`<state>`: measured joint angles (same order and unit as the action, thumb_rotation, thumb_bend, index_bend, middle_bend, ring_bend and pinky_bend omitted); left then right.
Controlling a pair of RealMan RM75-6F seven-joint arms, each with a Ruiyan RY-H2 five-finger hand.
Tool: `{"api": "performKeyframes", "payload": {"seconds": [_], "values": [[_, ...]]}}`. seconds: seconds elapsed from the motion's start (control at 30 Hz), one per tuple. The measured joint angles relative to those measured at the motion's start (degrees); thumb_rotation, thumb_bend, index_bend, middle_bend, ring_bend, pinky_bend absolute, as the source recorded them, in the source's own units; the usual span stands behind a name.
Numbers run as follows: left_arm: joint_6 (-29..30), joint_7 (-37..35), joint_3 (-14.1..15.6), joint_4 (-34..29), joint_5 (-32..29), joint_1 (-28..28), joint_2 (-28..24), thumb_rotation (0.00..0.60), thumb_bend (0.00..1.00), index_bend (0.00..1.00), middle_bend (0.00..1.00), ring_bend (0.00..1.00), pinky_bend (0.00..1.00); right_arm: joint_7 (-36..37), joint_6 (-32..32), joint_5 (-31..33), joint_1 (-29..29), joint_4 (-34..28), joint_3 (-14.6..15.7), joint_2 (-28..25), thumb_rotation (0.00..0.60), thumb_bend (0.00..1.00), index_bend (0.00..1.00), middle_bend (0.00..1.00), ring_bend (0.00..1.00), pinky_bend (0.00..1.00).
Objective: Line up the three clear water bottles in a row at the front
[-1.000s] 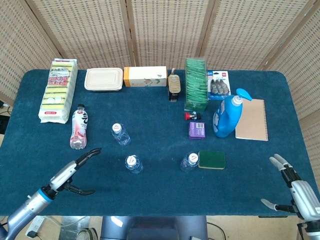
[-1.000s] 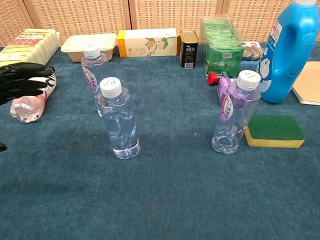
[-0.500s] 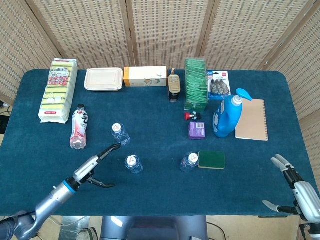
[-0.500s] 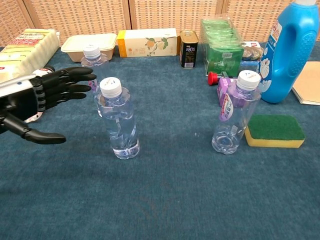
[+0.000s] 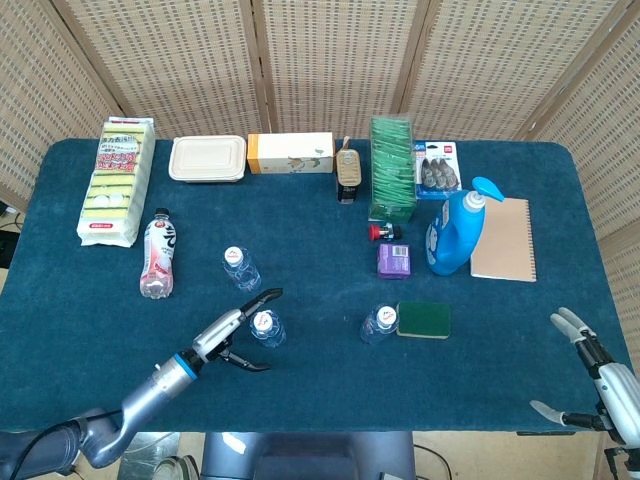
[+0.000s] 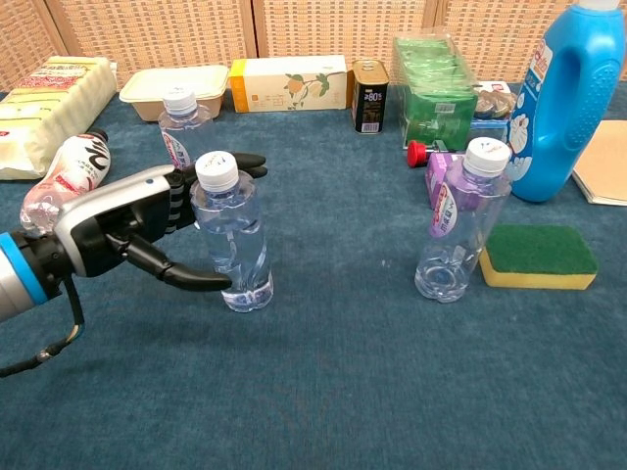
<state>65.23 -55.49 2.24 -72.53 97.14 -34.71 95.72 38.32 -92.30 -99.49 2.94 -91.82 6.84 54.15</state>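
Note:
Three clear water bottles stand on the blue cloth: one at the rear left (image 5: 241, 268) (image 6: 180, 132), one in front of it (image 5: 266, 328) (image 6: 233, 235), and one to the right (image 5: 379, 324) (image 6: 458, 220) beside a green sponge. My left hand (image 5: 232, 338) (image 6: 127, 230) cups the front left bottle from its left. Its fingers (image 6: 240, 163) reach behind the bottle, the thumb lies low across the front, and they have not closed. My right hand (image 5: 598, 385) hovers with fingers spread at the table's front right edge, holding nothing.
A pink-labelled bottle (image 5: 157, 258) lies at the left. The green sponge (image 5: 423, 320), a purple box (image 5: 394, 260), a blue detergent bottle (image 5: 455, 232) and a notebook (image 5: 503, 240) sit at the right. Boxes and packets line the back edge.
My left hand has swept right from the front left of the table and now wraps around the front left bottle. The right hand has drifted slightly toward the front right corner.

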Motion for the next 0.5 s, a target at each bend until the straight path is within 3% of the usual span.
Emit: {"api": "performKeyframes", "payload": {"seconds": [0.07,0.17,0.33,0.5], "values": [[-0.1,1.3,-0.6,0.4,-1.3,0.1,0.9,0.6,0.22,0.04,0.15,0.06,0.27,0.6,-0.2,0.0,-0.1,0.3,-0.1,-0.1,0.6,0.04,0.01,0.0,0.0,0.13],[0.1,4.4,-1.7,0.8,-3.5,0.6,2.3,0.6,0.25,0.27,0.38,0.23,0.43,1.2,-0.2,-0.2,0.0,0.6,-0.2,-0.2,0.6,0.04,0.01,0.0,0.0,0.13],[-0.4,8.1,-3.1,0.8,-6.3,1.1,3.8,0.6,0.25,0.44,0.48,0.33,0.47,1.7,-0.4,-0.9,0.0,0.7,-0.2,-0.2,0.6,0.04,0.01,0.0,0.0,0.13],[0.1,8.1,-3.6,0.6,-6.7,1.1,3.7,0.6,0.26,0.52,0.51,0.35,0.47,1.5,-0.3,-1.4,0.0,0.6,-0.1,-0.2,0.6,0.04,0.01,0.0,0.0,0.13]]}}
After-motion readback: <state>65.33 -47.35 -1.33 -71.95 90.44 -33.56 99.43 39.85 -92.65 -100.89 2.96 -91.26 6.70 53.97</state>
